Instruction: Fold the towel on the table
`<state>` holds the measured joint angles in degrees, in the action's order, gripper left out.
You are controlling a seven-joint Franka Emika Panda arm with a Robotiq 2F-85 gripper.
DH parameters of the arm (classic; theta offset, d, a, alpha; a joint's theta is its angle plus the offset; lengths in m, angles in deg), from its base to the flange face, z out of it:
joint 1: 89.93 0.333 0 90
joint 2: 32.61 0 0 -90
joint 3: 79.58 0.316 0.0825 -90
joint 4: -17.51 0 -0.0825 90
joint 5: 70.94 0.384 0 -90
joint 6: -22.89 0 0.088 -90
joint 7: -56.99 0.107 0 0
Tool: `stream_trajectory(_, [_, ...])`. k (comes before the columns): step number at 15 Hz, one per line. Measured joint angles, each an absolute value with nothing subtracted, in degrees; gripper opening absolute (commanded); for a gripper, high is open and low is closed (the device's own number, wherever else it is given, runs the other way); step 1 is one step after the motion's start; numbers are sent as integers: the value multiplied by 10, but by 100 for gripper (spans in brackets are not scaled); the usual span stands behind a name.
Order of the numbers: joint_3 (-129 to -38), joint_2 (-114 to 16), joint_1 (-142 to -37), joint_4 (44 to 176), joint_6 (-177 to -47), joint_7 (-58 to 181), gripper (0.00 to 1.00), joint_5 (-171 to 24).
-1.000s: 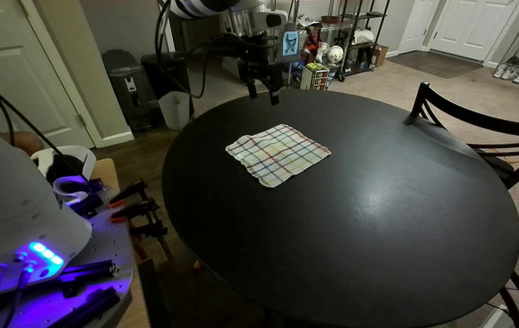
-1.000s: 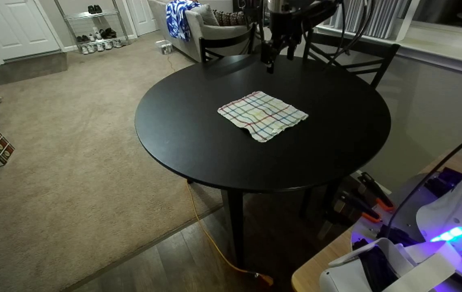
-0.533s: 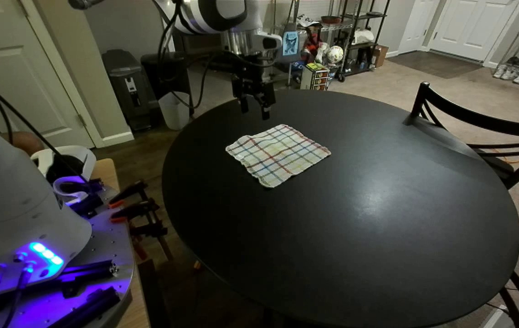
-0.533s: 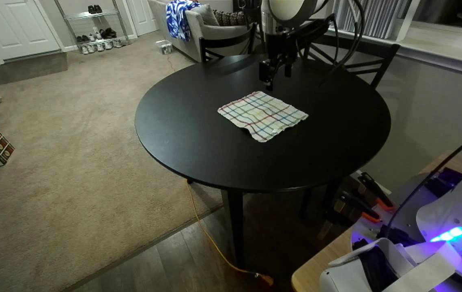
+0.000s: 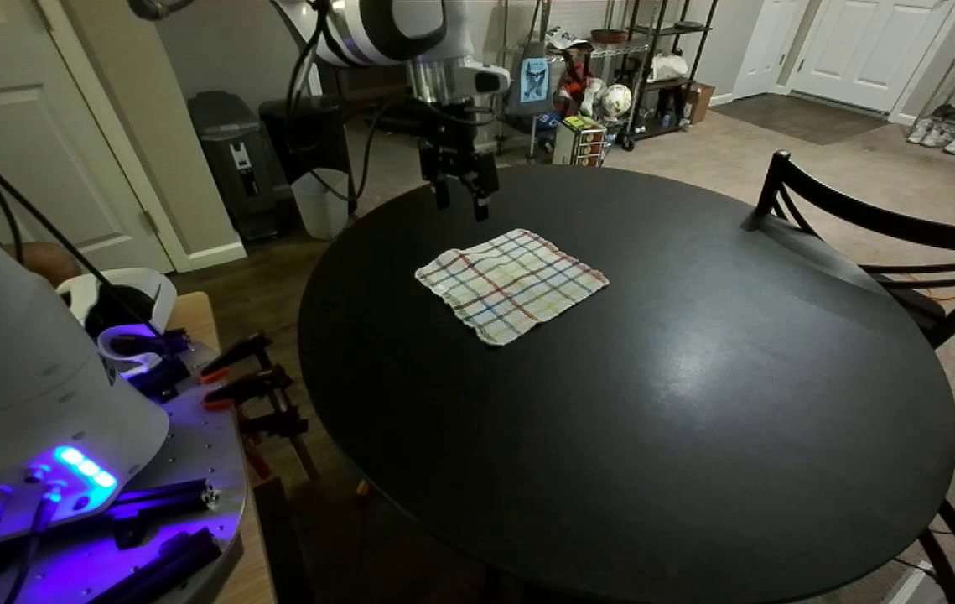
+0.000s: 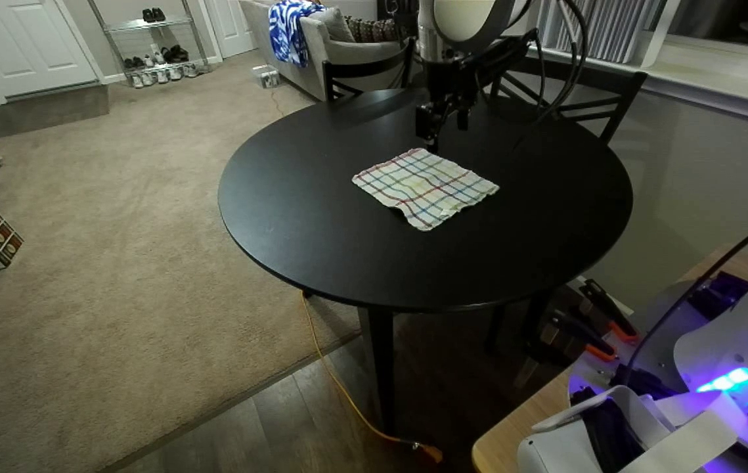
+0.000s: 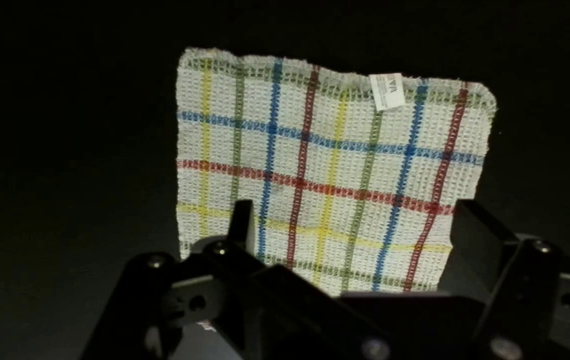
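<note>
A plaid towel (image 5: 512, 285) lies spread out, unfolded, on the round black table (image 5: 661, 436) as a robot gripper (image 5: 462, 209) hangs nearby, jaws wide apart and holding nothing. No fold shows; from here, the whole job, first grasp included, looks left to do.

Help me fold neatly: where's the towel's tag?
In the wrist view, the tag sits at the upper edge of the towel, right of middle, just left of a blue stripe.
</note>
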<state>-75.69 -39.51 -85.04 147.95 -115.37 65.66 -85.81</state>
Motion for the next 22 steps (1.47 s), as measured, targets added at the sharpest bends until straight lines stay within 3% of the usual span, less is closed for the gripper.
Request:
stream_trajectory(11, [-733,-443,-734,1549,-1240,846,100,-973])
stream_trajectory(22, [-787,-520,-705,1471,-1254,1022,100,-1255])
